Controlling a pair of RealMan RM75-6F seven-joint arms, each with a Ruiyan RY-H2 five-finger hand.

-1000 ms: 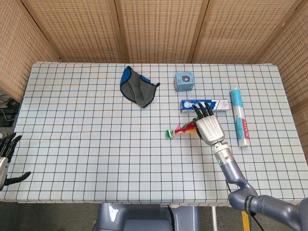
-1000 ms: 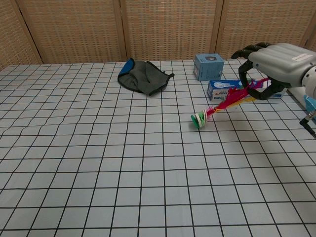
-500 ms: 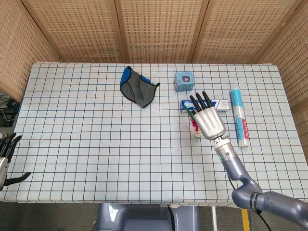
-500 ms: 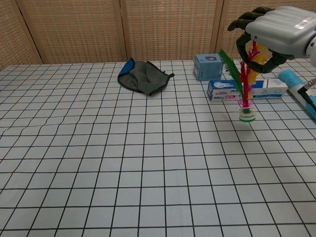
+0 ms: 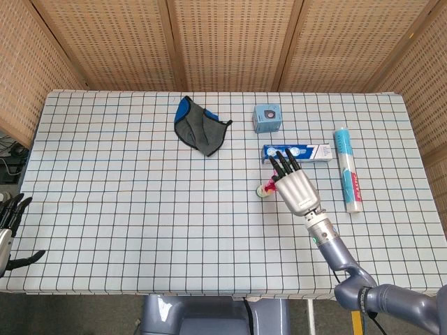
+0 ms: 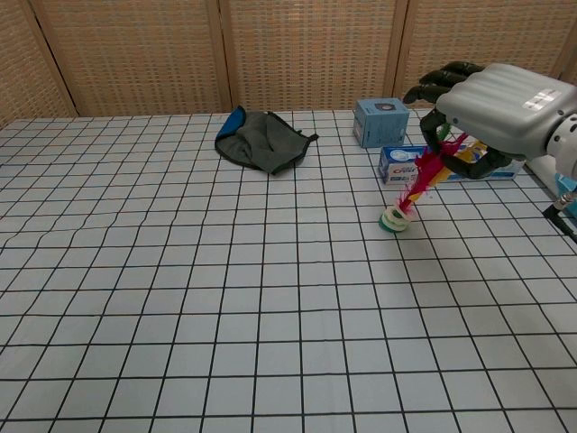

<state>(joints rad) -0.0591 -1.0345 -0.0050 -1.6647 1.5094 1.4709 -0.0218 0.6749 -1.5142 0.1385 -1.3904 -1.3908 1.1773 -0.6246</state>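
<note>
The right hand (image 6: pixel 500 104) grips a feather shuttlecock (image 6: pixel 410 194) by its feathers, fingers curled around the pink and red plumes, which run up into the palm. The shuttlecock hangs tilted, its round white and green base lowest and toward the robot's left, just over the checked tablecloth (image 6: pixel 225 298); whether the base touches the cloth cannot be told from the chest view. In the head view the same right hand (image 5: pixel 297 187) shows from above, its dark fingers pointing away from the robot, and only the base and a bit of pink of the shuttlecock (image 5: pixel 265 189) peek out at its left edge (the rest lies under the hand).

Just beyond the hand lies a flat blue and white toothpaste box (image 5: pixel 311 151), lengthwise across the table; in the chest view the toothpaste box (image 6: pixel 401 162) sits close behind the feathers, partly covered by the hand. Further back stands a small light blue box (image 5: pixel 267 118) with a round mark on its top. To the right of the hand a white and blue tube (image 5: pixel 347 169) lies along the table's depth, near the edge. A grey cloth with a blue rim (image 5: pixel 200 129) lies crumpled toward the back middle of the table, well apart from the hand.

The left hand (image 5: pixel 10 222) shows only at the lower left corner of the head view, off the table's edge, fingers spread and holding nothing.
</note>
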